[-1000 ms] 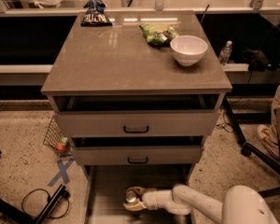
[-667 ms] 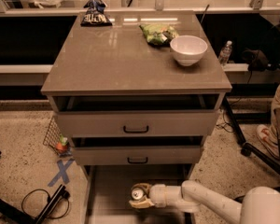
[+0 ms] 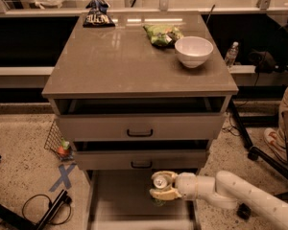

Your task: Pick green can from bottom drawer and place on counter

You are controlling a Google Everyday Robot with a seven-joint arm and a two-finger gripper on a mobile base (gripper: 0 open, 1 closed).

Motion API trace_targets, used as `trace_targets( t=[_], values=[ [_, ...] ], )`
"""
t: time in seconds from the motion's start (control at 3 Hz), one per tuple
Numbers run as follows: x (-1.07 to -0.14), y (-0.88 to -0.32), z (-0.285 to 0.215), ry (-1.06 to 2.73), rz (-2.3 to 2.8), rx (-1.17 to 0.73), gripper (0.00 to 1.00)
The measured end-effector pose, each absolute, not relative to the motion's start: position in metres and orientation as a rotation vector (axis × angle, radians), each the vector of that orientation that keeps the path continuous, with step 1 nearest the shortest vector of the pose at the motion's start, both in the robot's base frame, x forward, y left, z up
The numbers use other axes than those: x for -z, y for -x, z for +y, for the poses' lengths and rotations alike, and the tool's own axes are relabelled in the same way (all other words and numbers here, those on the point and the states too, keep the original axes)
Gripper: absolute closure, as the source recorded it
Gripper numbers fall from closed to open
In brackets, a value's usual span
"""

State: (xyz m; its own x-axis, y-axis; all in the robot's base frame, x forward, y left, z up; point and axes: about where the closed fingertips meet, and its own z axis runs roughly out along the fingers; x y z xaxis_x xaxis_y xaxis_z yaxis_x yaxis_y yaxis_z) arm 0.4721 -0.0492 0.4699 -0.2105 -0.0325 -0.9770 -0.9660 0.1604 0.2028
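The green can (image 3: 160,182) shows its silver top between the fingers of my gripper (image 3: 162,186), which is shut on it and holds it above the pale floor of the open bottom drawer (image 3: 120,198). My white arm reaches in from the lower right. The can's green body is mostly hidden by the fingers. The counter (image 3: 129,56) is the glossy grey-brown top of the cabinet, well above the gripper.
On the counter stand a white bowl (image 3: 194,51), a green snack bag (image 3: 162,34) and a dark snack bag (image 3: 97,13). The two upper drawers (image 3: 139,127) stick out slightly. A clear bottle (image 3: 231,54) stands at the right. A chair base (image 3: 259,147) is at the right, cables at the lower left.
My gripper has moved to the right and risen with the can, from low on the drawer floor to just under the middle drawer's front.
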Motion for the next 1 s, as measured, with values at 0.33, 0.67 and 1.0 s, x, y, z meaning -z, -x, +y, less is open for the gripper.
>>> trace_targets(
  t=[0.33, 0.67, 1.0],
  values=[
    [-0.555, -0.482, -0.069, 0.956, 1.487, -1.182, 1.0],
    [-0.627, -0.491, -0.071, 0.934, 1.543, -1.111, 1.0],
    [-0.651, -0.494, -0.071, 0.971, 1.545, -1.062, 1.0]
  ],
)
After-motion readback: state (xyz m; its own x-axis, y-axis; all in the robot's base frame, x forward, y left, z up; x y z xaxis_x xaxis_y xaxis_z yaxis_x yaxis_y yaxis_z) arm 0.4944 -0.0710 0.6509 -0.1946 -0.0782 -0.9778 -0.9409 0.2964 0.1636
